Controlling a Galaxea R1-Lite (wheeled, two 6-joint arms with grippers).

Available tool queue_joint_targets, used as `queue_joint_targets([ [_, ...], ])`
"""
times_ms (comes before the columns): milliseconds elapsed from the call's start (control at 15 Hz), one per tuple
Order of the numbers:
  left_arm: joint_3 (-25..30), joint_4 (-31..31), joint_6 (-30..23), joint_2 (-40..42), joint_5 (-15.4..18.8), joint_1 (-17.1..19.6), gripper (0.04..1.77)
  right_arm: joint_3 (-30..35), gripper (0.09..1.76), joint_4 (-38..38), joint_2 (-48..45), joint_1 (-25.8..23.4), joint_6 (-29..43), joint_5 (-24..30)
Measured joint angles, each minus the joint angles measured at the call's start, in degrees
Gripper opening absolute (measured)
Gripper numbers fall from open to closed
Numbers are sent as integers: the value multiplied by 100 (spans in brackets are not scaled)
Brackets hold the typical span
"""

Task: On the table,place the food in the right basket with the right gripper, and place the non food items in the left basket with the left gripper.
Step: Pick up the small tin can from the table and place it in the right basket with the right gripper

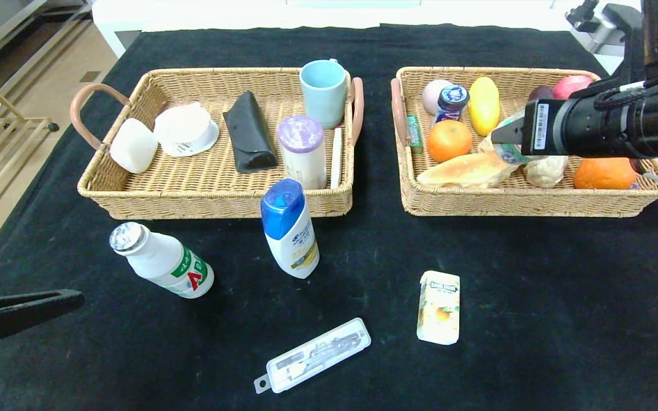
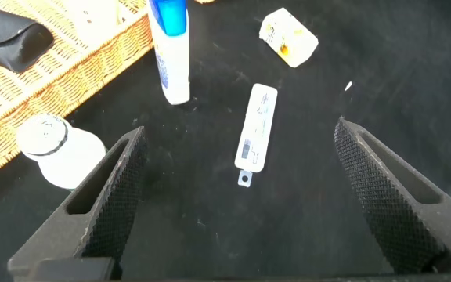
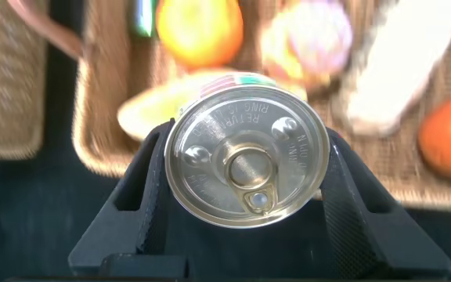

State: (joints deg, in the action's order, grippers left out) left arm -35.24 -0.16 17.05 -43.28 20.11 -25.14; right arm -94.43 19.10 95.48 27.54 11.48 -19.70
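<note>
right gripper (image 3: 245,168) jaws clamp the tin can (image 3: 245,160) by its sides, held over the right basket (image 1: 523,202). left gripper (image 2: 241,196) jaws wide open, holding nothing, low over the worktop (image 1: 534,285) near the plastic case (image 2: 257,127).

Right tool (image 1: 503,137) over the right basket (image 1: 534,202), gripping a can (image 1: 510,149) above the croissant (image 1: 466,169). On the worktop (image 1: 534,285): shampoo (image 1: 289,228), drink bottle (image 1: 160,260), carton (image 1: 438,307), case (image 1: 313,355). Left tool (image 1: 20,311) low at the left edge.
</note>
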Motion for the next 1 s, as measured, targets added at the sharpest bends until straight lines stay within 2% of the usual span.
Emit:
queue_joint_targets([
  [133,0,-2,0,0,0,0,172,-33,116,-474,113,-17,-90,0],
  [400,-9,-5,-2,6,0,0,172,-41,116,-961,372,-139,-380,30],
  [1000,-17,-9,-2,32,-2,0,172,-171,116,-1109,634,-163,-540,18],
])
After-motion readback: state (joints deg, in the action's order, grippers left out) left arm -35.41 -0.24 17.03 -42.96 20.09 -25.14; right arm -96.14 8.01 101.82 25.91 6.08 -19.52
